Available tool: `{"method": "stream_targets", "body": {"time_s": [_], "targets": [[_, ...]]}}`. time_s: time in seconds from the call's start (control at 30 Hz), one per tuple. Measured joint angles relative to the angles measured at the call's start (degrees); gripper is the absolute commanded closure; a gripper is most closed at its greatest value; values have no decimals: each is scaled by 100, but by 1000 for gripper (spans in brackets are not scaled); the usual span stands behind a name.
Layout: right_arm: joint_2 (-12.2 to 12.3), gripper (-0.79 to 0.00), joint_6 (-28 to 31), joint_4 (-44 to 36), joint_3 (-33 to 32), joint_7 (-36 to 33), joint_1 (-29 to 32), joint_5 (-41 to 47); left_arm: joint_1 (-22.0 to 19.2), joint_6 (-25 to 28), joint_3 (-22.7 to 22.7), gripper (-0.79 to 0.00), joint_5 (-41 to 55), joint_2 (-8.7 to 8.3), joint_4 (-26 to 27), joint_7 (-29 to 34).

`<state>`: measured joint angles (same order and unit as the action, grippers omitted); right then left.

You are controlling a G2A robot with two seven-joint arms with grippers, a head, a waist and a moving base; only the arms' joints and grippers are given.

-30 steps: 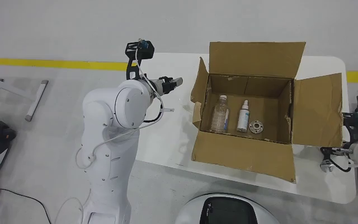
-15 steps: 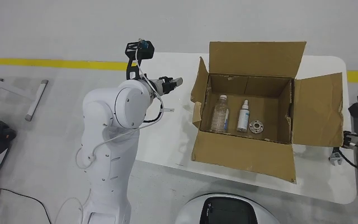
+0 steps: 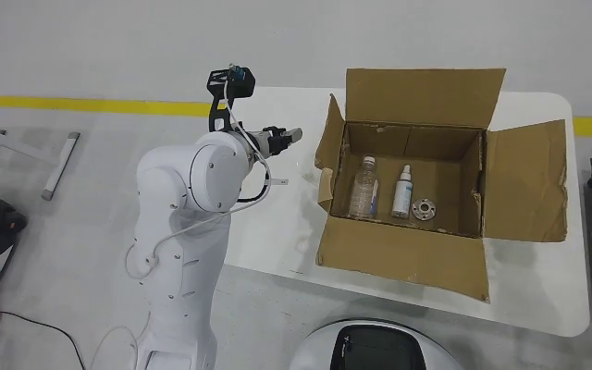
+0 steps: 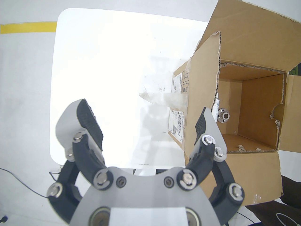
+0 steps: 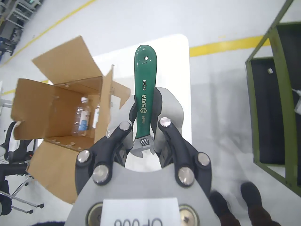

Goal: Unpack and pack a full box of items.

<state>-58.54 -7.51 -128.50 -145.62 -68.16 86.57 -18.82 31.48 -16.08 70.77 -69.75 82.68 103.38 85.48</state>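
Surface w/ open box | R hand clamped on wrench, I've lifted it from beside box | L hand wide open, empty | pack part-done

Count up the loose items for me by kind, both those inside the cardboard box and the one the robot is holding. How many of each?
Clear plastic bottle: 1
White spray bottle: 1
Metal flange: 1
Green-handled wrench, held in the right gripper: 1
Total: 4

White rounded arm, silver-and-black tool, ribbed black pads, steel screws
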Motion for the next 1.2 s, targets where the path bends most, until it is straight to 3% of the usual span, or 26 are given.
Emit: {"method": "stream_targets", "body": {"time_s": [0.2,0.33,0.5,0.6,0.8,1.0,1.03,1.07,1.2], "targets": [[61,0,194,-204,-31,-73,-98,1330,0,0,0,-785,0,0,0,0],[144,0,208,-328,408,-51,-205,1949,0,0,0,-785,0,0,0,0],[249,0,-46,-383,1319,219,-373,2035,0,0,0,-785,0,0,0,0],[320,0,-313,-293,2065,491,-577,1695,0,0,0,-785,0,0,0,0],[440,0,-1068,202,3924,964,-1225,192,0,0,0,-785,0,0,0,0],[398,0,-1832,966,5690,1438,-2031,-952,0,0,0,-785,0,0,0,0],[380,-22,-1978,1102,5967,1471,-2171,-1095,0,0,0,-785,0,0,0,0],[366,-135,-2093,1207,6149,1491,-2272,-1189,0,0,0,-785,0,0,0,0],[311,-440,-2489,1562,6691,1493,-2642,-1436,0,0,0,-785,0,0,0,0]]}}
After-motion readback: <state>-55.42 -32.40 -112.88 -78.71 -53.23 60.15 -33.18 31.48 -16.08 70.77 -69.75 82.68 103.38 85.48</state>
